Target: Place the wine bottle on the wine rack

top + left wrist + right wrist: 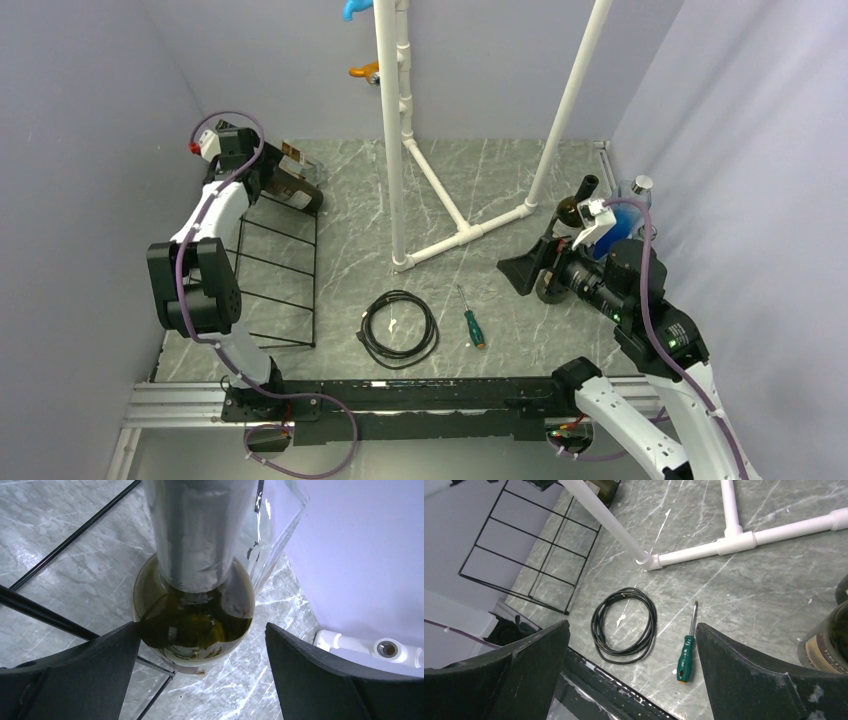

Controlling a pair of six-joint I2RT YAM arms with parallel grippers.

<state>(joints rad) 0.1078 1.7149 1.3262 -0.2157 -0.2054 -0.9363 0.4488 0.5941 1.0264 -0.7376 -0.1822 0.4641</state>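
A dark green wine bottle (303, 192) lies at the far end of the black wire wine rack (280, 270), at the back left. In the left wrist view the bottle (200, 620) points its grey foil neck at the camera, with rack wires (50, 617) under it. My left gripper (268, 178) is open; its fingers (201, 630) stand on either side of the bottle's shoulder, the left finger (100, 665) at its edge, the right one apart from it. My right gripper (522, 270) is open and empty above the table's right half (631, 627).
A white pipe frame (440, 200) stands in the middle back. A coiled black cable (400, 325) and a green screwdriver (472, 325) lie in front of it. A second dark bottle (572, 208) and a blue bottle (628, 215) stand at the right, behind my right gripper.
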